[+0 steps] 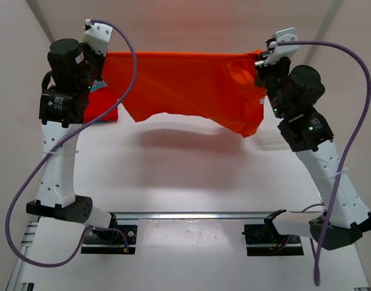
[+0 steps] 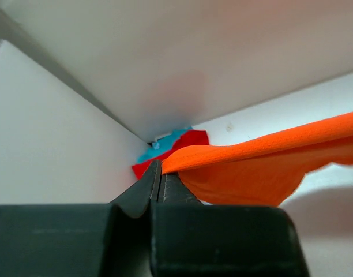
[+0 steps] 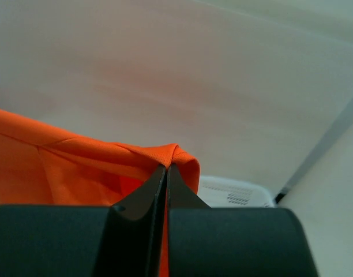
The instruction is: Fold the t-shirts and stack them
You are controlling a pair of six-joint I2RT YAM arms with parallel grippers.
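Currently, orange t-shirt [image 1: 185, 88] hangs stretched above the tabletop [image 1: 185, 188]. Left end effector [image 2: 160, 173] and right end effector [image 3: 166, 170] each clamp one top corner by a thin edge. Risk: over-tension likely pulls a corner free, dropping it crumpled.

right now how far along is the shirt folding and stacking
Nothing looks clearly finished: the red t-shirt and teal t-shirt lie together at the far left corner, folds unclear. In hand: the orange t-shirt, stretched in the air between left gripper and right gripper, both shut on it. Left: folding and stacking it.
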